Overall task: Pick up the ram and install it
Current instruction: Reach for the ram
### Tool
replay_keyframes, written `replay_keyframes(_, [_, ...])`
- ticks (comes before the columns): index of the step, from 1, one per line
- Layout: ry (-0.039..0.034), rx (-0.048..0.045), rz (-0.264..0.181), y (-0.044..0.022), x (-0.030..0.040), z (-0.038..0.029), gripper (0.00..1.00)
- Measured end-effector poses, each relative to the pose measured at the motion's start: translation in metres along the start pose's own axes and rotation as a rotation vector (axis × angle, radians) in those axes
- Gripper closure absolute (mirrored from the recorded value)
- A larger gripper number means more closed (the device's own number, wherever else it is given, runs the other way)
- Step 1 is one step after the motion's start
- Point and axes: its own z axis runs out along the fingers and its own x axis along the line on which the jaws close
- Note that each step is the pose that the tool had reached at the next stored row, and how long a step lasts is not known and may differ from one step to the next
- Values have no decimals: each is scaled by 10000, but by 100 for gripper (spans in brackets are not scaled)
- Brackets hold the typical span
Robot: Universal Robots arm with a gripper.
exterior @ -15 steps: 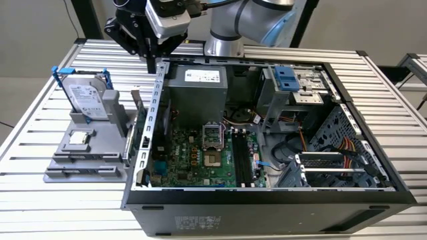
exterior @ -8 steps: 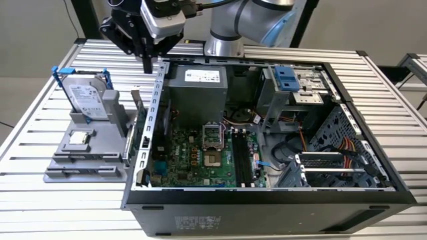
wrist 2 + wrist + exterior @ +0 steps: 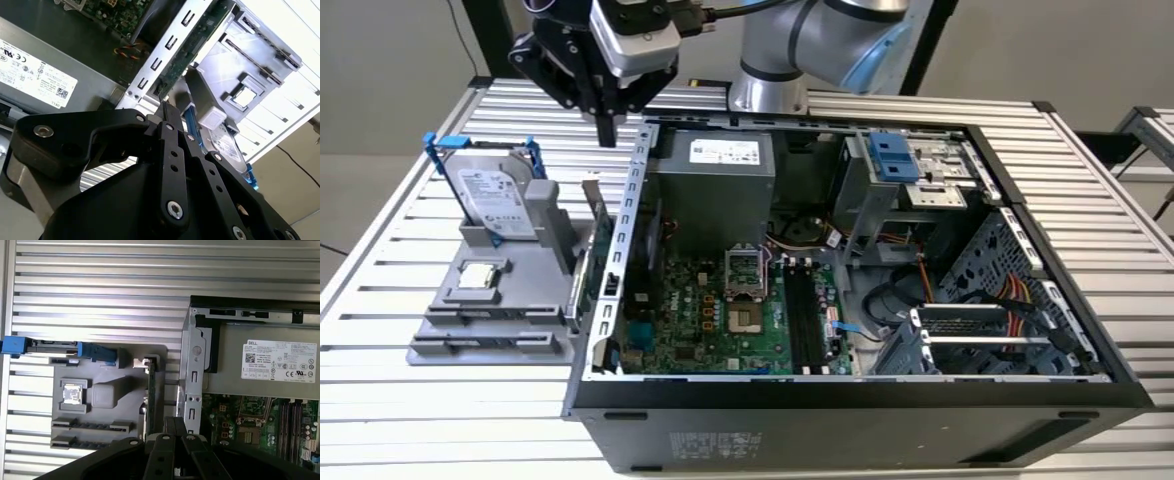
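Arm (image 3: 774, 60): silver-grey tube, pale blue joint cap (image 3: 874, 55). Gripper (image 3: 606, 138): black linkage, silver screws (image 3: 174, 210), grey camera box (image 3: 634, 35).

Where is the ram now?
In the exterior view the ram stands on edge in the grey holder, in front of the processor chip.

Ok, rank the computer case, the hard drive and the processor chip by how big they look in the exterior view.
Largest to smallest:
1. computer case
2. hard drive
3. processor chip
The gaps are clear, with no near ties.
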Motion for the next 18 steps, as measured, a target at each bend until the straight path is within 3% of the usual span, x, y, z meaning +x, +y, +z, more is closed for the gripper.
replay_keyframes(18, [249, -9, 16, 4, 142, 10, 100])
